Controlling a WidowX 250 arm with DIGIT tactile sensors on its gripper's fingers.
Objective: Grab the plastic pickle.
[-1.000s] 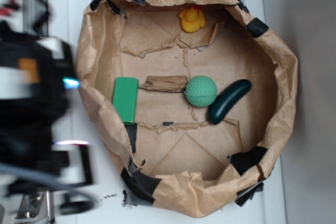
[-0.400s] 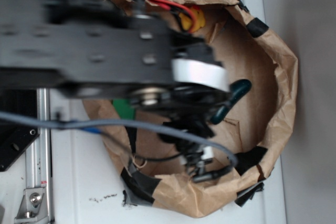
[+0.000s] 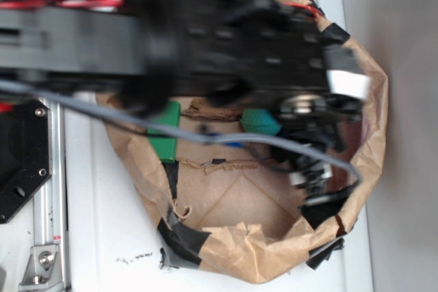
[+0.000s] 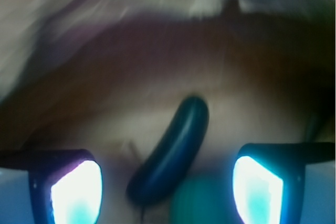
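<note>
From where I'm standing the black arm (image 3: pixel 205 39) is stretching across the top of the brown paper bag (image 3: pixel 369 135), blurred, and covering most of what is lying inside. Left of the claw, a bright green block (image 3: pixel 164 143) is peeking out from under the arm, with a piece of brown wood (image 3: pixel 212 109) just beside it, and nearer the claw a sliver of the light green ball (image 3: pixel 260 121) is showing. A grey cable (image 3: pixel 205 138) is trailing across them. In the wrist view the claw (image 4: pixel 168 187) is hanging wide open, holding nothing, its two fingers (image 4: pixel 73 187) glowing bright at either side. The dark green pickle (image 4: pixel 170 150) is lying on the bag floor between them, slanting away from the claw, its near end just beside the blurred ball (image 4: pixel 197 203).
</note>
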